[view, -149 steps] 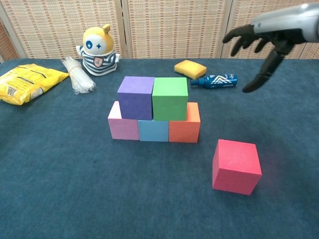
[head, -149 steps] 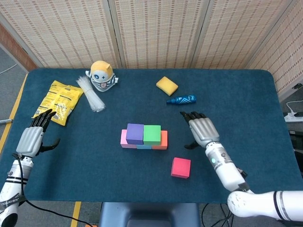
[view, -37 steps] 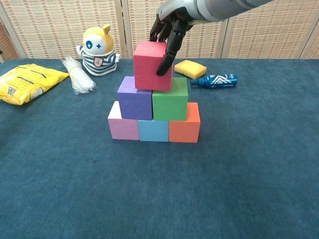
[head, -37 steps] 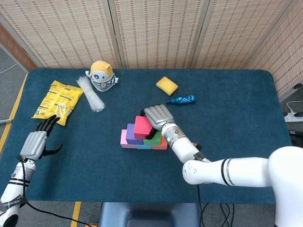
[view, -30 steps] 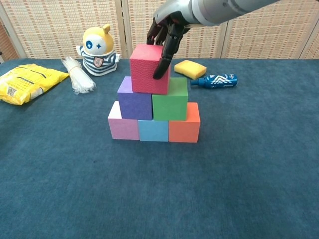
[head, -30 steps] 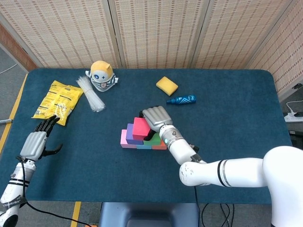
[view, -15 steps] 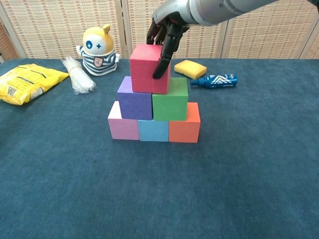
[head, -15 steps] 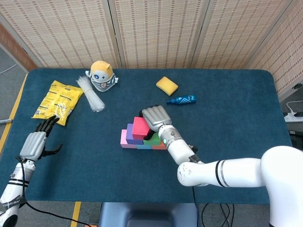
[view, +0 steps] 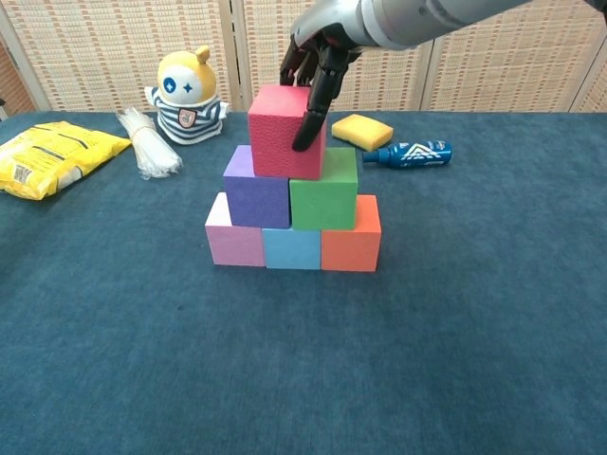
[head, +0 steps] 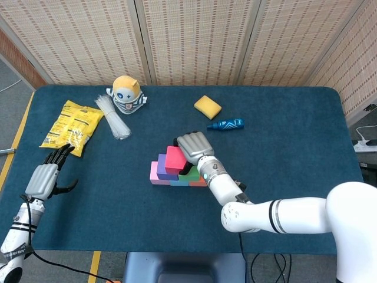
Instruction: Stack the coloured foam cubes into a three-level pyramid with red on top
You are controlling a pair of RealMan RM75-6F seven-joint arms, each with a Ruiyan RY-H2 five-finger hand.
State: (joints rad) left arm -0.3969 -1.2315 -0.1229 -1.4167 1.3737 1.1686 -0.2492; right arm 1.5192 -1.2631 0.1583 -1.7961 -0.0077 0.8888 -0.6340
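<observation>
The red cube [view: 283, 132] rests on top of the purple cube [view: 256, 199] and the green cube [view: 323, 201], across their seam. Below them stand the pink cube [view: 232, 244], the light blue cube [view: 291, 250] and the orange cube [view: 353, 245] in a row. My right hand [view: 318, 47] grips the red cube from above, fingers down its front and back faces. In the head view the same right hand [head: 192, 145] covers part of the red cube [head: 175, 160]. My left hand [head: 44, 175] hovers open near the table's left edge, holding nothing.
A yellow snack bag [head: 72, 125], a bundle of white ties [head: 113, 119] and a plush doll [head: 126, 94] lie at the back left. A yellow sponge [head: 207, 107] and a blue bottle [head: 226, 124] lie behind the stack.
Five seconds ago the red cube lay on the table at the right; my right hand has carried it onto the second level. Over the last second it shifted only slightly.
</observation>
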